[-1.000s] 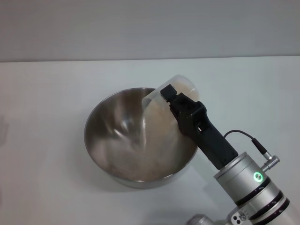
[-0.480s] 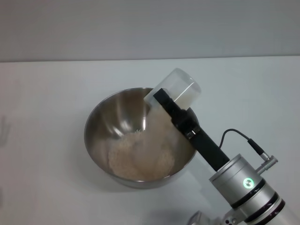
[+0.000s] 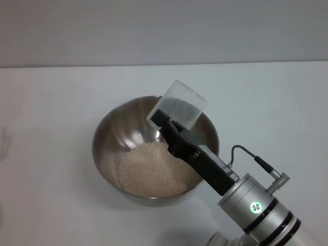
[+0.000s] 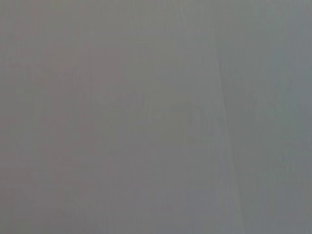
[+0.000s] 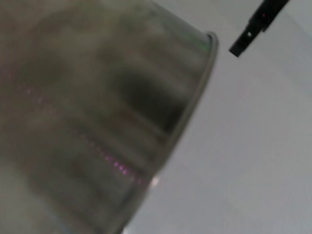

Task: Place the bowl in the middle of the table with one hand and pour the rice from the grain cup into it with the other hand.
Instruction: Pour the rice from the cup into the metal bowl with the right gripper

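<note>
The steel bowl (image 3: 110, 133) stands on the white table (image 3: 46, 102) near its middle. A pale heap of rice (image 3: 151, 169) fills its bottom. My right gripper (image 3: 165, 119) is shut on the clear grain cup (image 3: 179, 105), which is tipped upside down over the bowl's far right rim and looks empty. The right arm reaches in from the lower right. In the right wrist view the cup's wall (image 5: 97, 112) and rim fill most of the picture. The left gripper is out of sight; its wrist view shows only plain grey.
A grey wall (image 3: 164, 31) runs behind the table. A thin dark object (image 5: 253, 24) shows beyond the cup's rim in the right wrist view. White tabletop lies on all sides of the bowl.
The rice has poured out of the cup into the bowl, forming a heap. The right wrist rolled further and shifted left, turning the cup upside down.
</note>
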You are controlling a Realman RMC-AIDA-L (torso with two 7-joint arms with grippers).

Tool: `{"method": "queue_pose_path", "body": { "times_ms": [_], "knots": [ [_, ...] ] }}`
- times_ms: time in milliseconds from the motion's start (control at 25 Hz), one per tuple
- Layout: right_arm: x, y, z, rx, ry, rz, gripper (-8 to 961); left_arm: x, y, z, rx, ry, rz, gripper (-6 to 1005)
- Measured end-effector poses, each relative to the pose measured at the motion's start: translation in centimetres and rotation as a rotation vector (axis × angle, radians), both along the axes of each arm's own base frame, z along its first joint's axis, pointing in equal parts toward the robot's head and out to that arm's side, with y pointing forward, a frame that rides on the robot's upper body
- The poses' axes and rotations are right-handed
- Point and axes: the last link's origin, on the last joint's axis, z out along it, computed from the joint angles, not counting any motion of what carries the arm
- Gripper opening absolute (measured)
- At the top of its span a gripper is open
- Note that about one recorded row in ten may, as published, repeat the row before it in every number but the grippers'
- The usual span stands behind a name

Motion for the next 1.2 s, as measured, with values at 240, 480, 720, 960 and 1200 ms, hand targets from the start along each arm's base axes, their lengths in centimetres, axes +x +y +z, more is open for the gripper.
{"method": "queue_pose_path", "body": {
  "times_ms": [240,480,720,960,1200],
  "knots": [
    [0.11,0.14,-0.18,0.045,-0.078,0.025,5,0.01,-0.01,0.00,-0.001,-0.021,-0.007,833],
    [0.11,0.49,-0.25,0.071,-0.132,0.055,5,-0.01,-0.01,0.02,-0.003,-0.020,-0.008,833],
    [0.11,0.60,-0.35,0.072,-0.149,0.064,5,0.01,-0.01,0.00,-0.005,-0.019,-0.009,833],
    [0.08,0.54,-0.41,0.071,-0.156,0.077,4,-0.02,-0.06,0.01,-0.004,-0.018,-0.008,833],
    [0.07,0.58,-0.52,0.090,-0.194,0.097,4,-0.02,-0.07,0.02,-0.004,-0.018,-0.009,833]
  ]
}}
